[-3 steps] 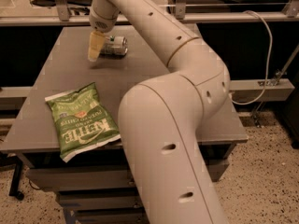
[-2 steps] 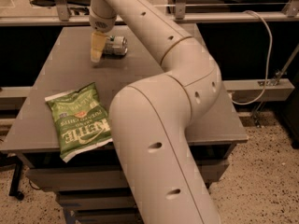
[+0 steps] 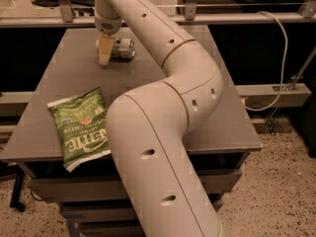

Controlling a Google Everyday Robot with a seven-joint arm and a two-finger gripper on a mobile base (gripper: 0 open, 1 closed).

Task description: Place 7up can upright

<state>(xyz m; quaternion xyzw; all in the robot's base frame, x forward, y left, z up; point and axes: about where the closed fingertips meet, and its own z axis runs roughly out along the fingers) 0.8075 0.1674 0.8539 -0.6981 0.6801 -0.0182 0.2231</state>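
The 7up can point(image 3: 123, 48) lies on its side on the surface point(image 3: 232, 122), well beyond the chip bag point(image 3: 81, 127). It is silvery with green markings. My jaws hang point-down beyond the bag too, against the can's end, likely to grip it and tip it upright. They are not clamped yet, but still closing.
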